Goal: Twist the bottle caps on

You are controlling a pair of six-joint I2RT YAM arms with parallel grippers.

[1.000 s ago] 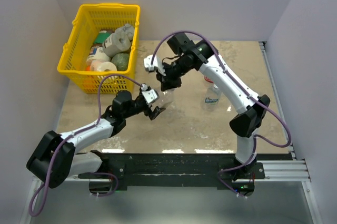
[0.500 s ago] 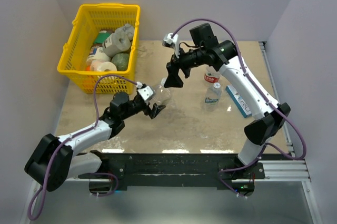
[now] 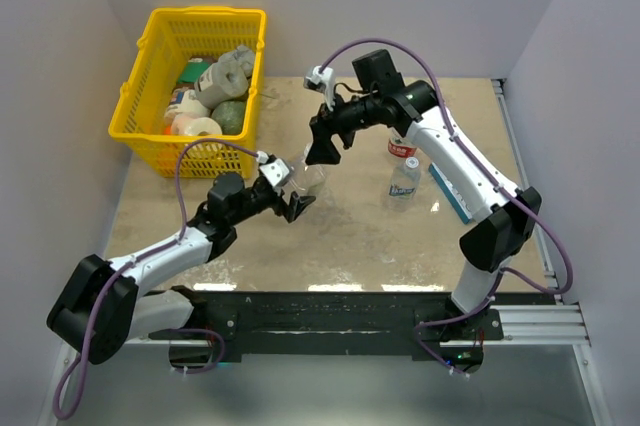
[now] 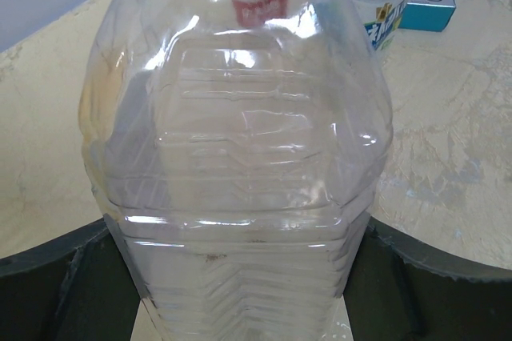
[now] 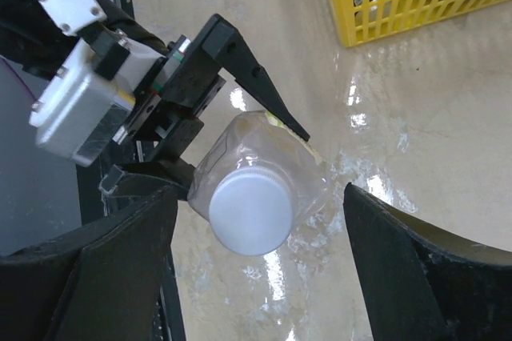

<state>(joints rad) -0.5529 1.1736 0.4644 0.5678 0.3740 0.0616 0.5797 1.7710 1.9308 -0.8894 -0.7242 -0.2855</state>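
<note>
My left gripper [image 3: 291,198] is shut on the squarish unlabelled bottle [image 3: 308,178], held tilted above the table. The clear body of this bottle [image 4: 240,157] fills the left wrist view, with a dark finger on each side at the bottom. A white cap [image 5: 250,214] sits on its neck. My right gripper [image 3: 320,149] hangs just above that cap, open, and its fingers [image 5: 104,277] stand wide of the cap without touching it. The red-labelled bottle [image 3: 402,146] and the short blue-labelled bottle [image 3: 403,182] stand upright at the right. The blue-labelled one has a white cap; the other's top is hidden behind my right arm.
A yellow basket [image 3: 147,66] with several items stands at the back left. A flat blue-and-white box [image 3: 452,192] lies right of the two standing bottles. Grey walls close in the table on three sides.
My right gripper was shut at the top of the held bottle; it has opened and drawn back up off the cap. The left gripper and its bottle have shifted only slightly.
</note>
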